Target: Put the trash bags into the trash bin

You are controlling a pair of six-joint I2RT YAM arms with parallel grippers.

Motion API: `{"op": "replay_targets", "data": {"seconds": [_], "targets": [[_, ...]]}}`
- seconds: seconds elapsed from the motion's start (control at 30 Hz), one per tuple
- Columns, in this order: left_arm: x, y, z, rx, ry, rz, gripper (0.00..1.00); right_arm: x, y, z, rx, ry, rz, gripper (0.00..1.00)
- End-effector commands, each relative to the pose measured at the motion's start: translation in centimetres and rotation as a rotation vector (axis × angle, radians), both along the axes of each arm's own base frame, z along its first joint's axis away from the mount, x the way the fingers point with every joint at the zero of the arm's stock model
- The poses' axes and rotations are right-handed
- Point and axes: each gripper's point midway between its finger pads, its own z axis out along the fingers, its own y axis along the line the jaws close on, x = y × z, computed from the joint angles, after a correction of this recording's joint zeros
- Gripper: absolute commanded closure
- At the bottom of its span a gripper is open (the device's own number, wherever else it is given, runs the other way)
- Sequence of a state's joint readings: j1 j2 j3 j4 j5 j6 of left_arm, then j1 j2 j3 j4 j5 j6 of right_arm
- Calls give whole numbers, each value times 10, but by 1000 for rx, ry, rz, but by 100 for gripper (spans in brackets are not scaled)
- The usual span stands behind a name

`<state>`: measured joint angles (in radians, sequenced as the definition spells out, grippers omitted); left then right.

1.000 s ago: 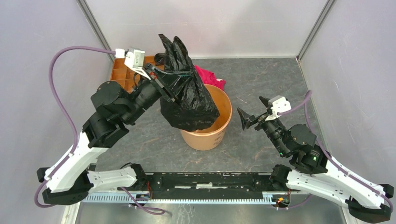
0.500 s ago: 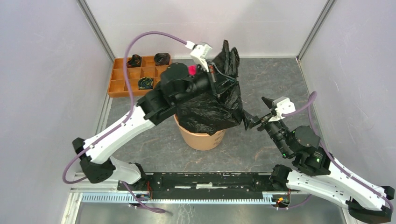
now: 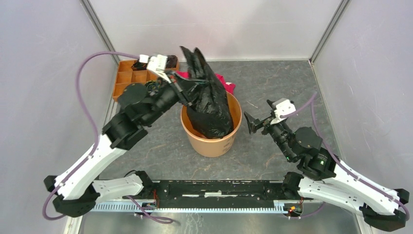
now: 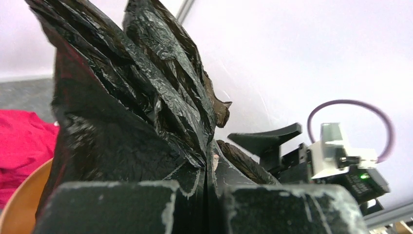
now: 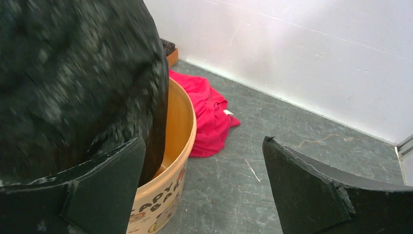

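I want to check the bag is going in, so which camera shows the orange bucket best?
Top external: nearly the whole trash bin shows, rim and wall, with the trash bag partly inside. Right wrist shows only part of its wall and rim; left wrist just a sliver of rim, bottom left.

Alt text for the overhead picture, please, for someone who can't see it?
The left gripper holds a black bag hanging partly inside an orange bin; the right gripper is open beside it. A red cloth lies behind the bin.
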<state>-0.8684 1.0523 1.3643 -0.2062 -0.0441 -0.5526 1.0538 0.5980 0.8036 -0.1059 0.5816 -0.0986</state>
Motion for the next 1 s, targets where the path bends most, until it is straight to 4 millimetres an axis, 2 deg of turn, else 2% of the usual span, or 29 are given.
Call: {"op": "replay_targets", "data": {"seconds": [0.0,0.07,0.13,0.27,0.37,0.5,0.6,0.73,0.83,0.9,0.97], "targets": [[10,30,-6,52,-12,139,98,-1,14,12,28,-24,51,2],[10,20,-15,49,9,103,98,-2,16,10,26,-15,57,2],[9,1,-25,59,31,34,98,-3,13,11,34,-10,54,2],[23,-26,-47,195,74,-22,98,-8,3,21,72,-8,45,2],[32,-34,-61,245,98,-21,98,-11,-6,27,104,-12,34,2],[21,-35,-78,215,111,-65,98,-11,-7,34,165,-4,29,2],[12,-28,-88,204,109,-76,98,-5,-1,41,227,37,4,2],[6,-13,-98,202,106,-43,98,12,21,60,192,118,-45,2],[2,-10,-99,178,108,-46,98,17,46,84,207,131,28,3],[1,-11,-99,165,110,-49,98,20,63,92,238,141,95,4],[0,-10,-98,153,108,-55,98,27,79,91,245,168,165,7]]}}
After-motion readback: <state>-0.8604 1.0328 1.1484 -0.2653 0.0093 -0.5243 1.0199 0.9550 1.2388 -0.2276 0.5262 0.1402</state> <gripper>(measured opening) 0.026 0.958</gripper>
